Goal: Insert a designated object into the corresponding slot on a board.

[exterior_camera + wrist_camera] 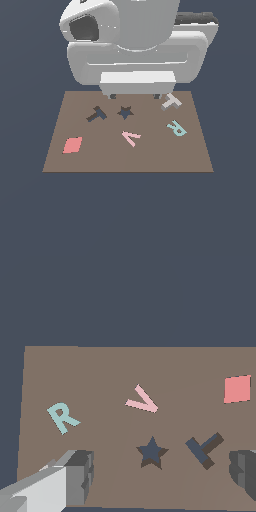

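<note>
Resting on board (150, 157): T block (171, 102) (slot (96, 114) apart).

My board (127, 160) is a flat, plain brown, set against a dull slate-blue ground. On it the T block (171, 102) is light grey, with darker grey on its shaded sides. The T-shaped slot (96, 114) and the star cutout (125, 112) are both dark, a navy-charcoal tone. The letter R (176, 128) is pale teal, the V (131, 137) soft pink, and the square tile (73, 145) a stronger coral pink. My arm's body (135, 45) is glossy white-grey; my fingers (82, 476) are mid-grey with darker ridged faces.
</note>
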